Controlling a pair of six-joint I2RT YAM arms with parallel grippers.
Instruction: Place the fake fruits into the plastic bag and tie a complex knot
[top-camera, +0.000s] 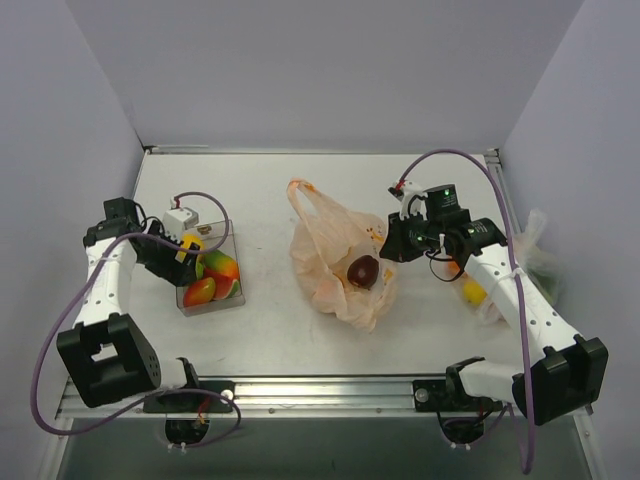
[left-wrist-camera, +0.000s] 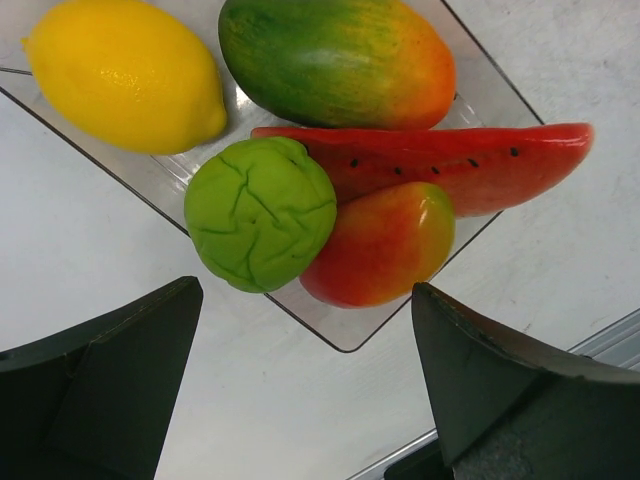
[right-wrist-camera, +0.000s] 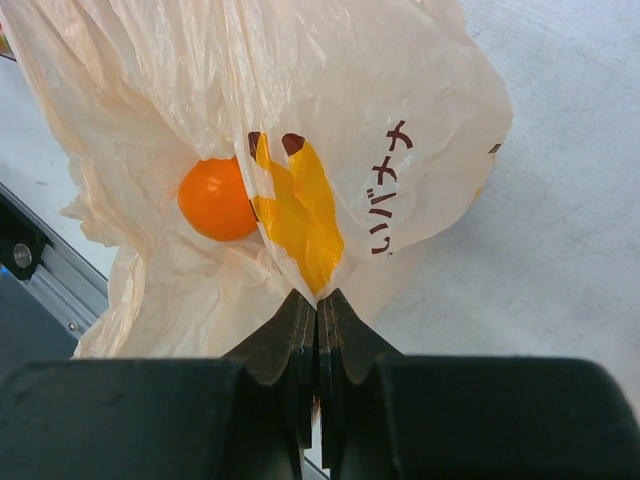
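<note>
The peach plastic bag (top-camera: 330, 250) lies crumpled mid-table with a dark maroon fruit (top-camera: 363, 270) on or in it. My right gripper (top-camera: 388, 240) is shut on the bag's right edge (right-wrist-camera: 400, 120). An orange fruit (right-wrist-camera: 215, 198) shows bare in the bag's open mouth in the right wrist view. My left gripper (left-wrist-camera: 305, 400) is open and empty, just short of a corner of the clear tray (left-wrist-camera: 350, 335). The tray holds a lemon (left-wrist-camera: 125, 75), a mango (left-wrist-camera: 335, 60), a watermelon slice (left-wrist-camera: 450, 165), a green fruit (left-wrist-camera: 260, 212) and a red-yellow fruit (left-wrist-camera: 380, 243). No knot shows.
The tray (top-camera: 183, 297) sits at the left, near my left arm. A clear whitish bag (top-camera: 532, 248) and a yellow fruit (top-camera: 472, 292) lie by the right wall under my right arm. A metal rail (top-camera: 330, 385) runs along the near edge.
</note>
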